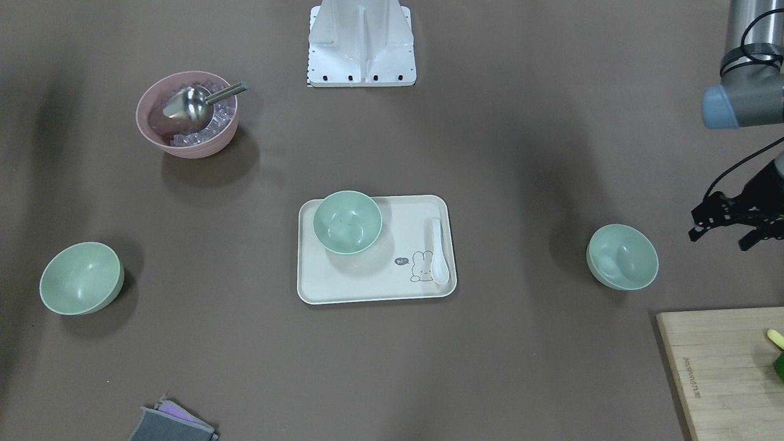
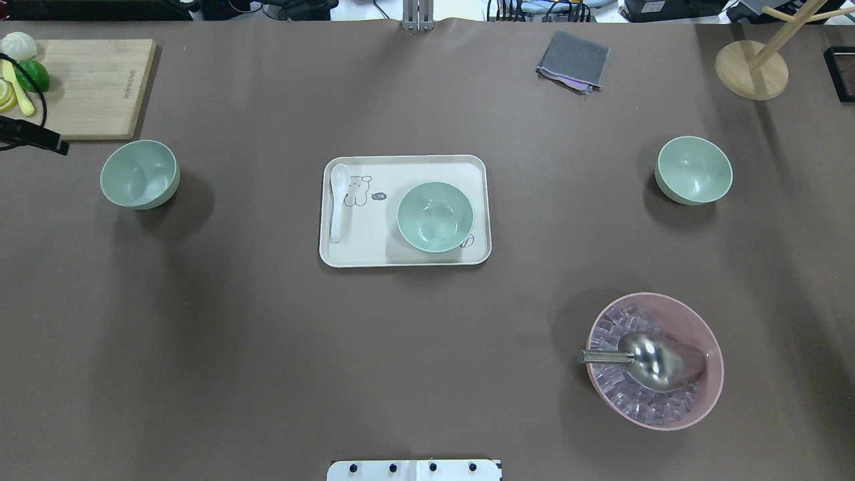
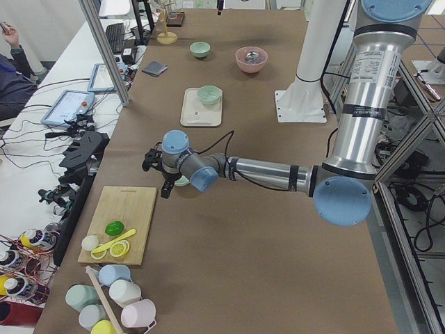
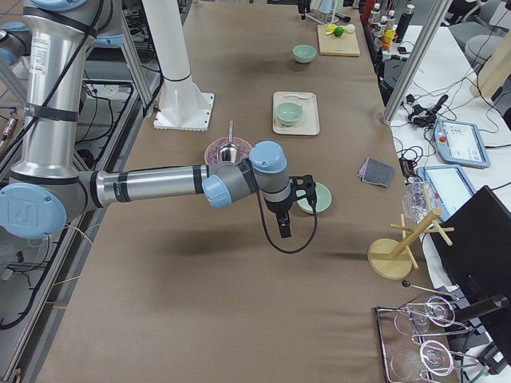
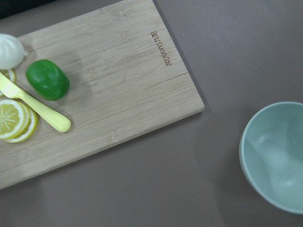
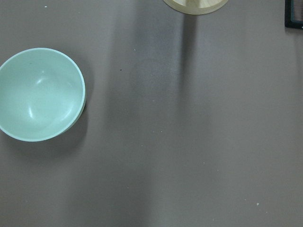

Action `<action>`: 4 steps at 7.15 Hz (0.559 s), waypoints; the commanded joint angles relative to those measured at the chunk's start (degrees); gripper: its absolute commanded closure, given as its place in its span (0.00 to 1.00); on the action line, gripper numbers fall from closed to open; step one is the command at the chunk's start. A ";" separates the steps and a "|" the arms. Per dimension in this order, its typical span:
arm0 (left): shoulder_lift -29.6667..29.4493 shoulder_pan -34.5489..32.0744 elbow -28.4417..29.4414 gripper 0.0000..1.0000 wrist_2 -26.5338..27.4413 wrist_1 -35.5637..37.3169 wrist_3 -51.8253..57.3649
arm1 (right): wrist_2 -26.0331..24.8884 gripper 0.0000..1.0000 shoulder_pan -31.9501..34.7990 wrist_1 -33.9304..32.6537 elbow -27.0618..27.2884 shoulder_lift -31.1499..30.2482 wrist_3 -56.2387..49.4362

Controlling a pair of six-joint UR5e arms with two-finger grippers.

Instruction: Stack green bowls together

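Clock directions follow the overhead view, with 12 o'clock pointing away from the robot and the tray (image 2: pixel 405 257) at the dial's centre.

The three green bowls stand well apart, all upright and none stacked. The middle bowl (image 2: pixel 435 217) sits on the tray, toward its 4 o'clock corner. A white spoon (image 2: pixel 338 200) lies along the tray's 9 o'clock edge. The left bowl (image 2: pixel 139 174) stands on the table (image 2: pixel 267 347) at 9 o'clock and the right bowl (image 2: pixel 693 170) at 3 o'clock.

The left gripper (image 1: pixel 721 239) hangs above the table at about 9 o'clock of the left bowl, near it but not touching. Its fingers are spread and hold nothing. Its wrist camera catches that bowl at the frame's edge, next to the board (image 2: pixel 87 87).

The right gripper (image 4: pixel 295 206) shows clearly only in the right side view, raised above the table close by the right bowl. Its fingers are apart.

A pink bowl (image 2: pixel 708 347) with ice cubes and a metal scoop (image 2: pixel 651 361) stands at 4 o'clock. The board, at 10 o'clock, carries a lime, lemon slices and a yellow knife. A grey cloth (image 2: pixel 573 69) lies at 2 o'clock.
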 commanded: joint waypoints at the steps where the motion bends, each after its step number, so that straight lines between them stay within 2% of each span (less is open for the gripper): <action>1: -2.40 4.99 2.02 0.11 3.04 -0.30 -9.10 | -0.39 0.00 -0.79 0.08 0.00 -0.04 0.80; 2: -1.97 5.08 2.21 0.18 3.04 -1.78 -9.29 | -0.48 0.00 -0.79 0.08 0.00 -0.04 0.80; 3: -1.97 5.09 3.43 0.30 3.13 -2.75 -8.77 | -0.48 0.00 -0.79 0.17 0.00 -0.04 0.80; 4: -2.05 5.26 4.31 0.48 3.13 -4.41 -8.76 | -0.39 0.00 -0.79 0.17 0.00 -0.04 0.80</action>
